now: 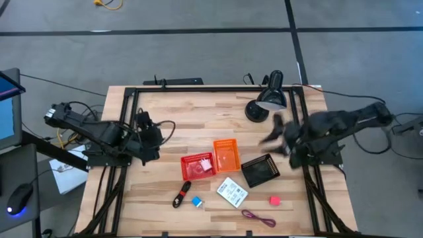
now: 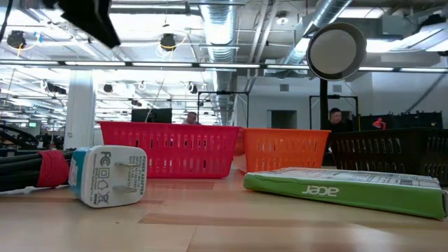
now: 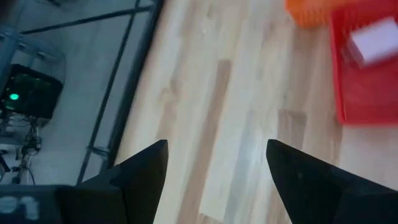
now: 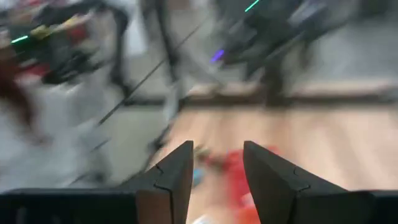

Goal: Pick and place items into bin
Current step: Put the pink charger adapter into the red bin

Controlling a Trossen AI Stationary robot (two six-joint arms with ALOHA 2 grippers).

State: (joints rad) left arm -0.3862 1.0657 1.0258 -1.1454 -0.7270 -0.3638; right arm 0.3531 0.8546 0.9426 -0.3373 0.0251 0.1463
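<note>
My left gripper (image 1: pixel 153 135) is open and hangs over bare wood left of the red bin (image 1: pixel 198 166). In its wrist view (image 3: pixel 216 163) the pale pink cube (image 3: pixel 374 41) lies inside that bin. My right gripper (image 1: pixel 273 131) is open near the lamp, above the table, and shows smeared (image 4: pixel 217 163). Resting flat near the front edge are the black-and-red stick (image 1: pixel 182 194), blue cube (image 1: pixel 197 201), white card (image 1: pixel 232 192), bright pink cube (image 1: pixel 274 199) and maroon cord (image 1: pixel 258 217).
An orange bin (image 1: pixel 227 155) and a black bin (image 1: pixel 260 170) stand right of the red one. The black desk lamp (image 1: pixel 268 99) stands at the far right. In the low view the card (image 2: pixel 343 189) and blue cube (image 2: pixel 108 175) lie in front of the bins.
</note>
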